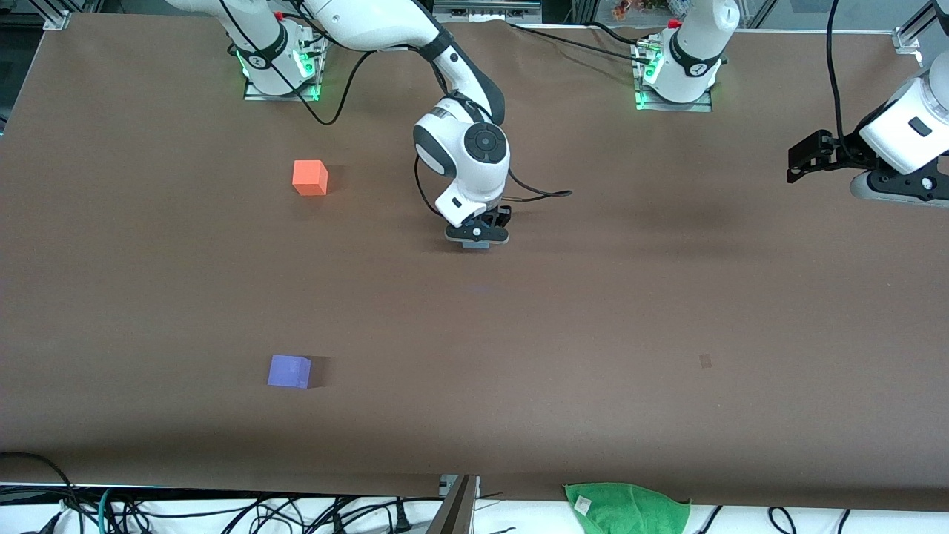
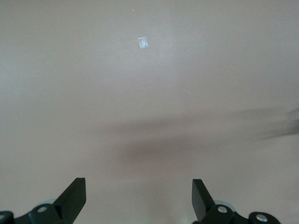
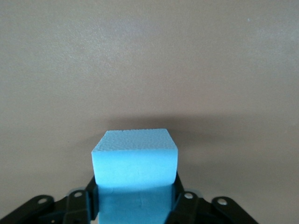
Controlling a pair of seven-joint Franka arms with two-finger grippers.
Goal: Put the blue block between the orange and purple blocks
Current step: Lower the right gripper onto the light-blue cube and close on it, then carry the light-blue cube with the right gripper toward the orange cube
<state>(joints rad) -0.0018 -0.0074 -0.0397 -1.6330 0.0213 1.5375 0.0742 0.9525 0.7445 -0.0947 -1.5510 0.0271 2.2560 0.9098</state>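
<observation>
The orange block (image 1: 310, 178) sits on the brown table toward the right arm's end. The purple block (image 1: 289, 371) sits nearer to the front camera than it, with a wide gap of bare table between them. My right gripper (image 1: 478, 239) hangs over the middle of the table, toward the left arm's end from both blocks. It is closing on the light blue block (image 3: 135, 158), its fingers (image 3: 180, 189) on two sides of the block. In the front view the hand hides most of the blue block. My left gripper (image 1: 801, 159) waits open and empty over the left arm's end of the table, and it also shows in the left wrist view (image 2: 138, 196).
A green cloth (image 1: 626, 508) lies at the table's edge nearest the front camera. Cables run along that edge. A small pale mark (image 1: 705, 361) is on the table toward the left arm's end, and it also shows in the left wrist view (image 2: 143, 43).
</observation>
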